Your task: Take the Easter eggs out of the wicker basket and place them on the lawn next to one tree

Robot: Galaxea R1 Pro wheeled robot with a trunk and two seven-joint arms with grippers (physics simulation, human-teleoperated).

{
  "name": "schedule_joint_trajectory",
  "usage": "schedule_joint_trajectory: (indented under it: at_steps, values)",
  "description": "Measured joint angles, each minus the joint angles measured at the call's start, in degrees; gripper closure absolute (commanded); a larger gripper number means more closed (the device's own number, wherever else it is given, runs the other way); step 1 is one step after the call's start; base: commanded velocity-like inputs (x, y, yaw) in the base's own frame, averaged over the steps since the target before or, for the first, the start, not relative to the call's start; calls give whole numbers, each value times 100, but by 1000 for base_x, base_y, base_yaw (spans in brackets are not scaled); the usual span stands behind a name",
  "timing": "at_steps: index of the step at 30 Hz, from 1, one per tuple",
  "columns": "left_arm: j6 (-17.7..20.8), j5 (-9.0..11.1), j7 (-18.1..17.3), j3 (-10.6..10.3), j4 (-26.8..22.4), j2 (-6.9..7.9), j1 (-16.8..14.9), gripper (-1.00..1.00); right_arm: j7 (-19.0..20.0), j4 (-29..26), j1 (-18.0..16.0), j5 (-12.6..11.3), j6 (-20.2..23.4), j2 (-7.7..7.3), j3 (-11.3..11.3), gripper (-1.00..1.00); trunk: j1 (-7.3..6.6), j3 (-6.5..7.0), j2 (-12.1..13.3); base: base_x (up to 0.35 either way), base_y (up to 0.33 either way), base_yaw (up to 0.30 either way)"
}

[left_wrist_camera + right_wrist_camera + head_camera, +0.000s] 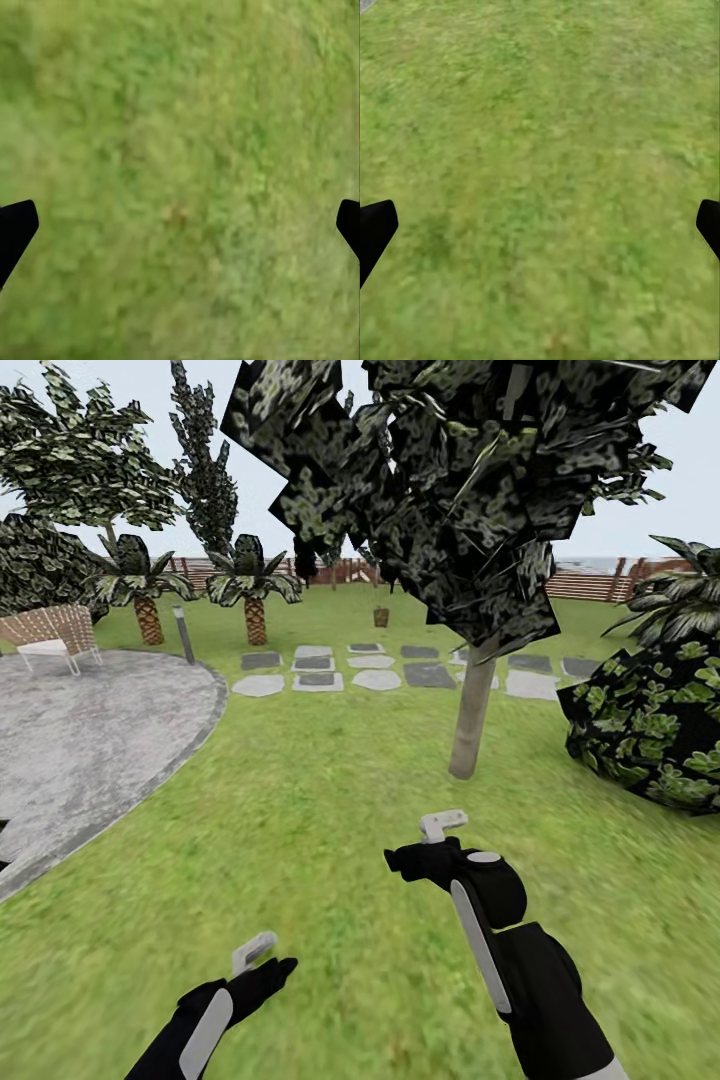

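Both arms hover over the lawn, the left gripper and right gripper each with fingers spread wide and empty. Ahead stands a tree, a dark bush to its right. Just beyond the stepping stones, a small basket sits well short of the fence.

The head view looks forward and down across the lawn toward the tree ahead of both claws. Each wrist view faces down between its wide-spread fingertips, close above the same grass.
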Motion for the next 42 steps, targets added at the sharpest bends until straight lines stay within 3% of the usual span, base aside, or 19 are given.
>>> schedule_joint_trajectory:
  at_steps: [15,33,42]
  values:
    - [14,5,0,0,0,-1,0,-100,6,0,-2,-1,8,27,9,-100,0,0,0,334,0,1]
    - [18,6,-5,1,-1,0,1,-100,1,1,-17,-1,35,22,-1,-100,0,0,0,334,0,193]
    - [18,6,-7,0,6,-1,0,-100,7,0,-17,-1,32,19,-14,-100,0,0,0,334,0,60]
